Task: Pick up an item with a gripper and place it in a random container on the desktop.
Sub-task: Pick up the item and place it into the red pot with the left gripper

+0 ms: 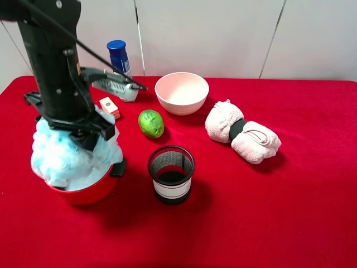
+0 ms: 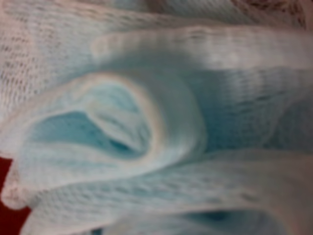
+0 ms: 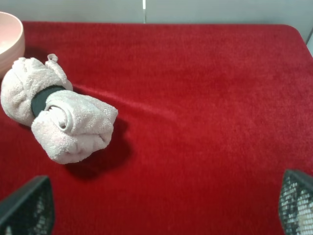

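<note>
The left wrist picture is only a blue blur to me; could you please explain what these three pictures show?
A two-armed robot works at a red-covered table. One camera looks down from high up; one rides on each wrist. The left gripper is buried in a blue bath pouf sitting in the red pot, so its camera sees only mesh; its grip is hidden. The right gripper hangs open near a rolled pink towel. A pink bowl, green fruit and black mesh cup stand there.

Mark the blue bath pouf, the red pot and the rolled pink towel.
blue bath pouf (image 1: 56,159), exterior high view, fluffy left side.
red pot (image 1: 89,194), exterior high view, front outer wall.
rolled pink towel (image 1: 257,142), exterior high view, right roll.
</note>
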Robot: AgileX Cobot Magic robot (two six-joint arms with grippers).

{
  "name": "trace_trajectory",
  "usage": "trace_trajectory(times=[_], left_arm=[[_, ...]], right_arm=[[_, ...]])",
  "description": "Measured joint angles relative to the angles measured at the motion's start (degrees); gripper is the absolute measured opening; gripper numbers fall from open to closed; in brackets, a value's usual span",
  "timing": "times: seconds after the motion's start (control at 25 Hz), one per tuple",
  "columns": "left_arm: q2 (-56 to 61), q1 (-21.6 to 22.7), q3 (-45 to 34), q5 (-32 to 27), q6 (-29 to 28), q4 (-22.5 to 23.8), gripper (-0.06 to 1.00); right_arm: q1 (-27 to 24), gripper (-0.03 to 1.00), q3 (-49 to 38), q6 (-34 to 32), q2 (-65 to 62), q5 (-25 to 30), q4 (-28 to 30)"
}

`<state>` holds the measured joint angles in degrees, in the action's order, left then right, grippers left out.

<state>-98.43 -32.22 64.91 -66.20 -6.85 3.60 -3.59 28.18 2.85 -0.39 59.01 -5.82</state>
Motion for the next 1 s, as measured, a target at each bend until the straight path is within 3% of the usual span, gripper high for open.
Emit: trace_trajectory(times=[0.24,0.48,0.72,1.0], left_arm=[[0.0,0.0,-3.7,3.5,0.0,1.3,0.50],[0.0,0.0,-4.1,8.2,0.0,5.8,0.50],[0.0,0.0,-4.1,13.1,0.0,6.2,0.50],[0.0,0.0,-4.1,14.4,0.0,6.4,0.50]], right_arm=[[0.0,0.69,0.0,0.0,0.0,0.0,0.0],[0.0,0.69,0.0,0.0,0.0,0.0,0.0],[0.0,0.69,0.0,0.0,0.0,0.0,0.0],[0.0,0.69,0.0,0.0,0.0,0.0,0.0]])
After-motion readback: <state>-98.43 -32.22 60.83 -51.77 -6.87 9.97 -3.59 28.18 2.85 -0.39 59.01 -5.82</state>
